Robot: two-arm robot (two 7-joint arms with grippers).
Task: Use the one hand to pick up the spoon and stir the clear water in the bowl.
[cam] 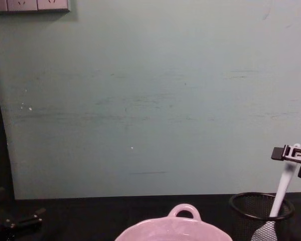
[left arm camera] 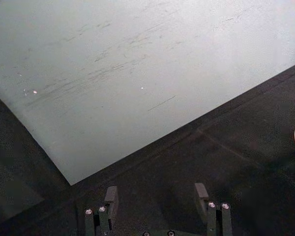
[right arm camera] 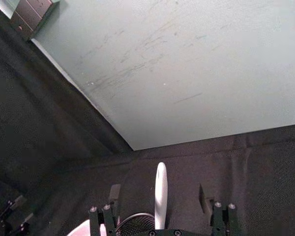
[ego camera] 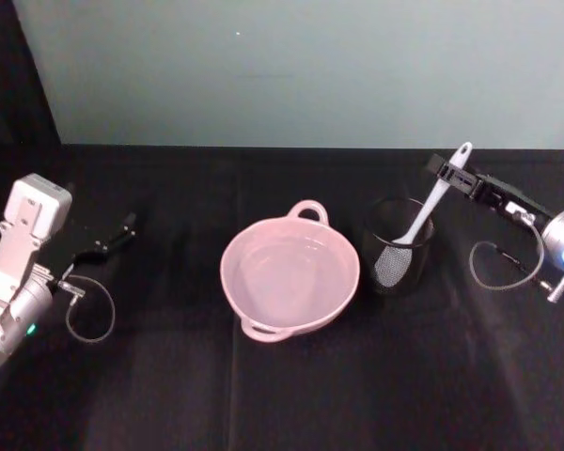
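Standing blade-down in the mesh cup (ego camera: 383, 246) just right of the bowl (ego camera: 229, 274), the spoon (ego camera: 430, 209) leans its handle between the wide-spread fingers of the right hand (ego camera: 448, 172), which do not touch it. Water (ego camera: 287, 274) lies in the bowl. The left hand (ego camera: 124, 228), also wide, sits well left of the bowl.

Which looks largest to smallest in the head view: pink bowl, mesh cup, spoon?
1. pink bowl: widest by far.
2. mesh cup: clearly narrower.
3. spoon: covers the least area. It is slim, though its length roughly matches the bowl's width.
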